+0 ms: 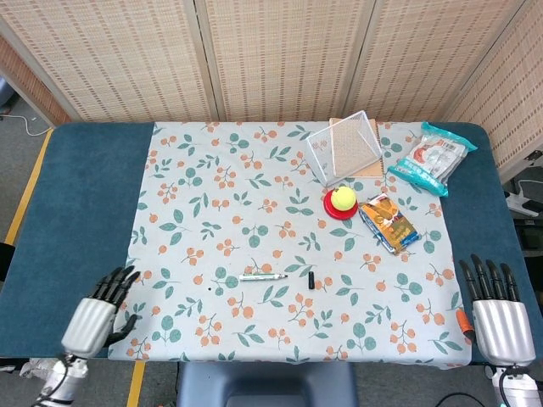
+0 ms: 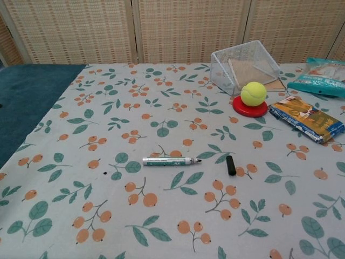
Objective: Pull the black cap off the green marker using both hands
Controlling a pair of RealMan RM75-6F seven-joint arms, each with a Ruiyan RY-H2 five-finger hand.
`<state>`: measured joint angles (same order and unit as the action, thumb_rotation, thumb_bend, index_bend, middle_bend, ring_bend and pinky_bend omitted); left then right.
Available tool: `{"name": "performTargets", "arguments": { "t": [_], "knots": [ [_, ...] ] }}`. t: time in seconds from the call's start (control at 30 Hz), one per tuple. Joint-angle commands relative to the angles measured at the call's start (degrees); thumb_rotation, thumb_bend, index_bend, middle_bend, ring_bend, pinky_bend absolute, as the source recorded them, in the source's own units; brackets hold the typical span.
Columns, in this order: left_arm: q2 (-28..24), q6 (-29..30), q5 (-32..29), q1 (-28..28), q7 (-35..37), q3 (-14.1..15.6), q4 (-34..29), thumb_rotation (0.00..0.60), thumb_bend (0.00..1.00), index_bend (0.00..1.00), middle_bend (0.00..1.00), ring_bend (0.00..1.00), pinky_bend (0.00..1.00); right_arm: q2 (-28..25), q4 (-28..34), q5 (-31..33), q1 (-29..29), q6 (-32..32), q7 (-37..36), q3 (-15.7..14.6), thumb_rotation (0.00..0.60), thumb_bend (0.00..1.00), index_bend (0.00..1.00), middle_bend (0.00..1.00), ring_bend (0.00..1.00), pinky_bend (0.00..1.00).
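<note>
The green marker [image 1: 261, 276] [image 2: 170, 161] lies uncapped on the floral cloth, its tip pointing right. Its black cap [image 1: 311, 281] [image 2: 230, 165] lies apart, a short way right of the tip. In the head view my left hand [image 1: 95, 311] hangs over the blue table edge at the near left, fingers spread, holding nothing. At the near right corner my right hand [image 1: 499, 318] is also empty with its fingers apart. Neither hand shows in the chest view.
A tilted wire mesh basket [image 1: 344, 147] [image 2: 243, 65] stands at the back right. A tennis ball [image 1: 342, 197] [image 2: 253, 93] rests on a red disc. A snack box [image 1: 389, 222] [image 2: 306, 118] and a teal packet [image 1: 433, 158] lie further right.
</note>
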<state>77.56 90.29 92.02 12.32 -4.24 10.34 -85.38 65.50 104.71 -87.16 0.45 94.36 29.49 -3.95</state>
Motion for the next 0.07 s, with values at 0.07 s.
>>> {"name": "performTargets", "arguments": {
  "t": [0.07],
  "knots": [
    [-0.41, 1.43, 0.44, -2.15, 0.03, -0.69, 3.46, 0.6, 0.4, 0.0, 0.0, 0.0, 0.12, -0.62, 0.85, -1.2, -0.5, 0.12, -2.57, 0.16, 0.6, 0.19, 0.0, 0.0, 0.0, 0.0]
  ]
}}
